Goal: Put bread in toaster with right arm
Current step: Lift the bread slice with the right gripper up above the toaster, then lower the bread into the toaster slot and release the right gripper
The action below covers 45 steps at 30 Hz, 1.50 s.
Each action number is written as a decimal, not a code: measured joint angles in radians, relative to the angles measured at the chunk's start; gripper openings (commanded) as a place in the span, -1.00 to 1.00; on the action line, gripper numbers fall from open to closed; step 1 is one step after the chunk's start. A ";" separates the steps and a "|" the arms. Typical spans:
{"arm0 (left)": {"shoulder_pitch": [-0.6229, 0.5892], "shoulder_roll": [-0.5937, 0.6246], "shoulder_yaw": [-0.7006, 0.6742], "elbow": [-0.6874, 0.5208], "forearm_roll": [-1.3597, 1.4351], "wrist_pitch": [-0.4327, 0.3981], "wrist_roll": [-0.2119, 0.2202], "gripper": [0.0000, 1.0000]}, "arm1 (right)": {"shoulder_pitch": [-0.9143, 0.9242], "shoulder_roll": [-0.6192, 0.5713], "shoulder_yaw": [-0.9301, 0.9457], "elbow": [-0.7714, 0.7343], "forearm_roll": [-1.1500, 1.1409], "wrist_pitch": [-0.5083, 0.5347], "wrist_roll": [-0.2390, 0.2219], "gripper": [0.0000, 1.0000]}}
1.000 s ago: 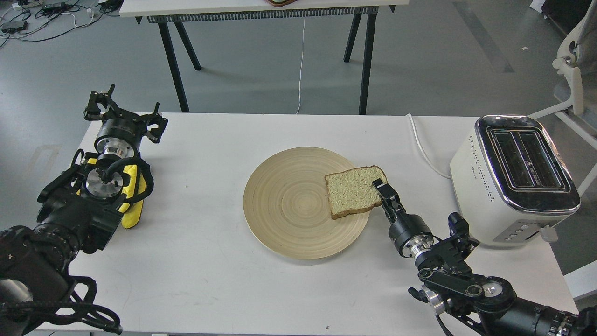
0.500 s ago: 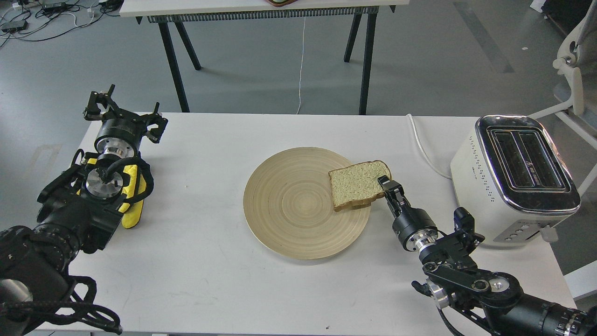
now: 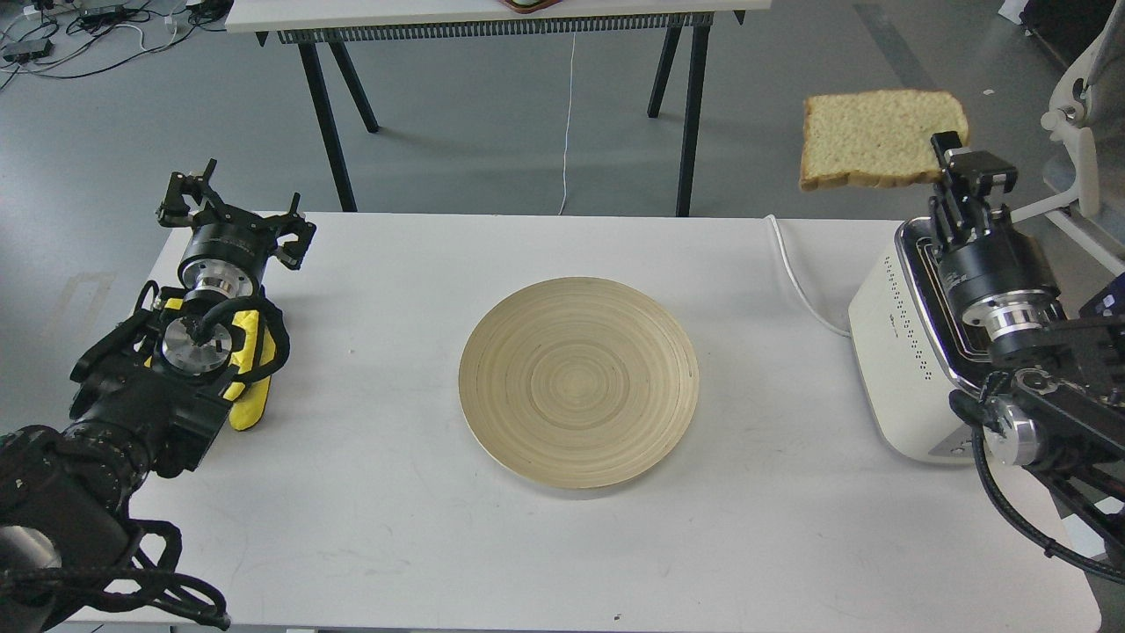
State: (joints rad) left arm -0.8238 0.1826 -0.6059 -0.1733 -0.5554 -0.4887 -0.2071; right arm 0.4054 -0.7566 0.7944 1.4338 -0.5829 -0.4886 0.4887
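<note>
The bread (image 3: 874,138), a tan slice with a brown crust, hangs high in the air at the upper right, lying roughly flat. My right gripper (image 3: 952,158) is shut on its right edge and holds it above and a little behind the toaster (image 3: 905,338). The cream-white toaster stands at the table's right edge; my right arm covers most of its chrome top and slots. My left gripper (image 3: 230,207) rests at the table's far left, fingers spread, holding nothing.
A round wooden plate (image 3: 578,381) lies bare in the middle of the white table (image 3: 395,527). The toaster's white cord (image 3: 795,277) runs off the back edge. A yellow thing lies on the table under my left arm. A second table's black legs (image 3: 330,114) stand behind.
My right gripper has lifted the bread off the plate and carried it up and to the right, above the toaster. The plate is now bare. The left arm has not moved.
</note>
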 measured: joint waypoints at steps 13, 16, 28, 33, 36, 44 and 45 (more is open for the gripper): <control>0.000 0.000 0.000 0.000 0.000 0.000 0.000 1.00 | -0.151 -0.426 -0.036 -0.009 -0.102 0.000 0.000 -0.98; 0.000 0.000 0.000 0.000 0.000 0.000 0.000 1.00 | -0.173 -0.443 -0.077 -0.019 -0.144 0.000 0.000 -0.98; 0.000 0.000 0.000 0.000 0.000 0.000 0.000 1.00 | -0.182 -0.434 -0.221 -0.022 -0.176 0.000 0.000 -0.97; 0.000 0.000 0.000 0.000 0.000 0.000 0.000 1.00 | -0.182 -0.426 -0.232 -0.023 -0.176 0.000 0.000 -0.93; 0.000 0.000 0.000 0.000 0.000 0.000 0.000 1.00 | -0.181 -0.418 -0.233 -0.023 -0.176 0.000 0.000 -0.68; 0.000 0.000 0.000 0.000 0.000 0.000 0.000 1.00 | -0.168 -0.399 -0.231 -0.035 -0.176 0.000 0.000 0.78; 0.000 0.000 0.000 0.000 0.000 0.000 0.000 1.00 | -0.167 -0.396 -0.229 -0.036 -0.176 0.000 0.000 0.79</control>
State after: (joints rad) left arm -0.8238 0.1825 -0.6059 -0.1733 -0.5553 -0.4887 -0.2071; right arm 0.2383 -1.1525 0.5649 1.3977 -0.7594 -0.4886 0.4887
